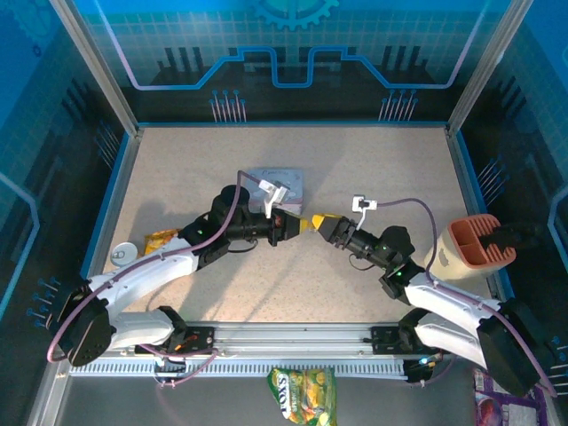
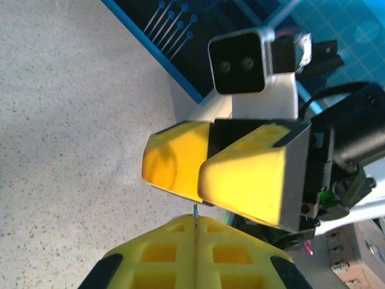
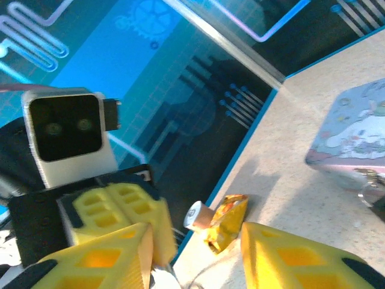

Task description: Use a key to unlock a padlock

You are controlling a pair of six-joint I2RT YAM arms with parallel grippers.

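From above I see the left gripper (image 1: 304, 225) and the right gripper (image 1: 323, 221) meeting tip to tip over the middle of the table (image 1: 382, 169), just in front of the pale blue tin (image 1: 288, 182). On the left wrist camera the left gripper's fingers (image 2: 234, 253) are clenched flat together on the key (image 2: 195, 212), a thin sliver poking out of their tips toward the right gripper's yellow fingers (image 2: 174, 159) close ahead. On the right wrist camera the right gripper's fingers (image 3: 289, 259) stand released with a clear gap. At the right edge a small silvery loop, which I take for the padlock (image 3: 368, 194), lies just beside the tin, though it is too blurred to be sure.
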